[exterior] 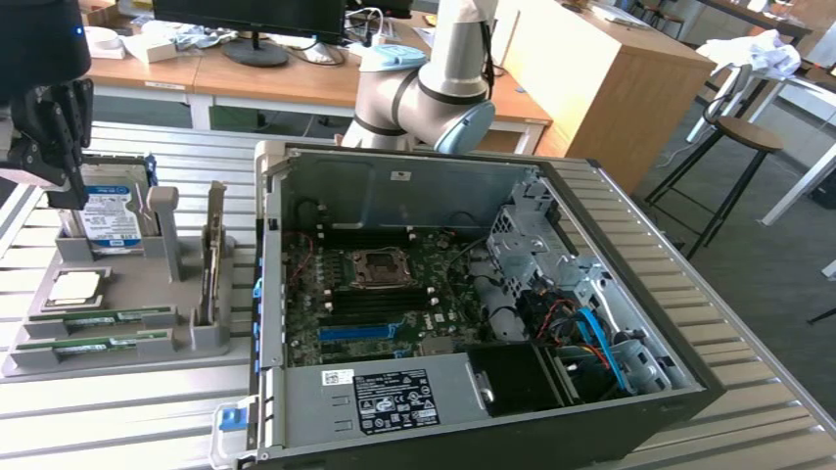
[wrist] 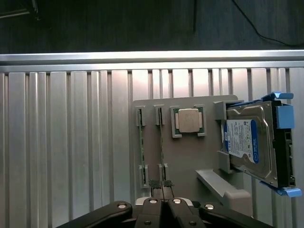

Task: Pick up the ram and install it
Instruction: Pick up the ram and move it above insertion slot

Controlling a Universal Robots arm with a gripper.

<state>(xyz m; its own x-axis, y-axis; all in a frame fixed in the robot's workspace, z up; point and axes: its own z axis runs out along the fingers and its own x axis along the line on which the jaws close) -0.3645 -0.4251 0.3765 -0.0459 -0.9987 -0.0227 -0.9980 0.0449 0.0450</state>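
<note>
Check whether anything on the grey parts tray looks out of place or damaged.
Nothing stands out. Both ram sticks lie straight in their tray slots, the processor sits square in its recess, and the hard drive stands in its holder. The shut tool hovers over the tray.

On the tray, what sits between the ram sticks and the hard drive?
The square silver processor, in its own pocket. The wrist view shows it between the ram sticks and the hard drive.
</note>
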